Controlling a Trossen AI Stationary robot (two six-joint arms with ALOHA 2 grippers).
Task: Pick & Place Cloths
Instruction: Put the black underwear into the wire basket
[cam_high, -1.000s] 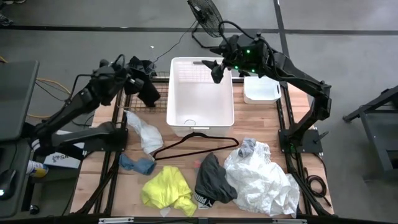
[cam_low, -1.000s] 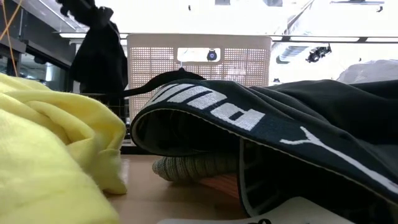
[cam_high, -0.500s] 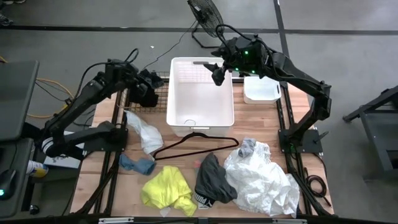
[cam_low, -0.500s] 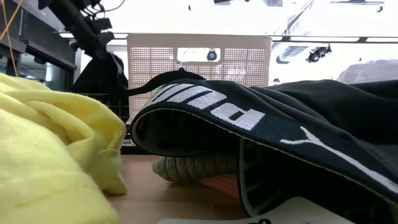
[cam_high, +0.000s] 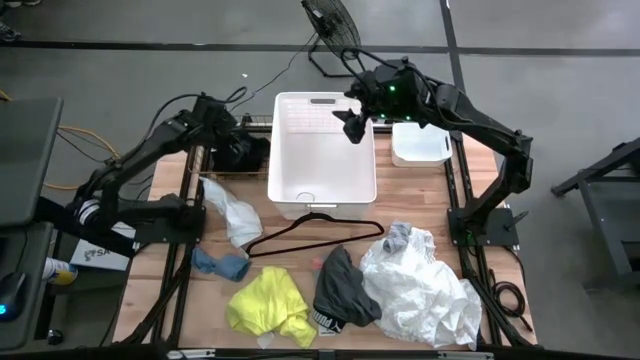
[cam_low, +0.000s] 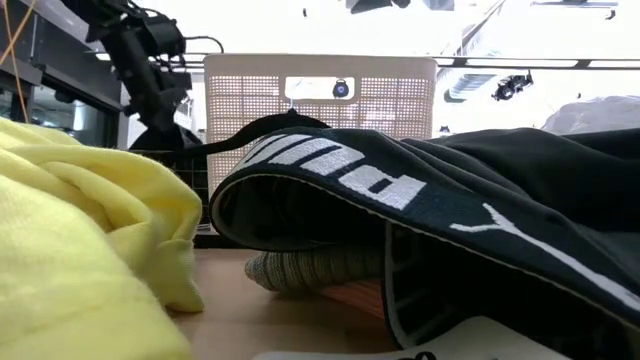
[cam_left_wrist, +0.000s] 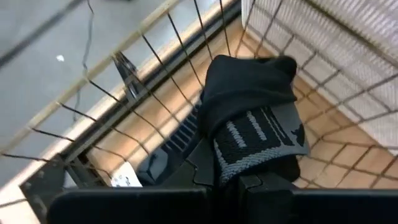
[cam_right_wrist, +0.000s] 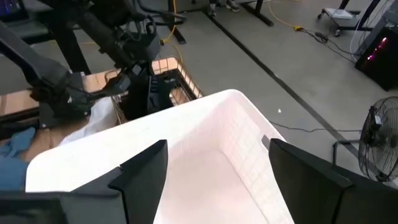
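1. Left gripper (cam_high: 238, 150) is clamping a black cloth with grey knitted band (cam_left_wrist: 252, 127) and hanging over the wire rack (cam_left_wrist: 155, 81), just beside the white rectangular plastic basket (cam_high: 322, 190).
2. Basket is lying to the gripper's right side, so this arm is nearer.
3. Right gripper (cam_right_wrist: 214, 168) is hovering with fingers apart over the basket.

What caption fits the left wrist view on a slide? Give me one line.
Left gripper holding a black and grey knit cloth over the wire rack beside the white basket.
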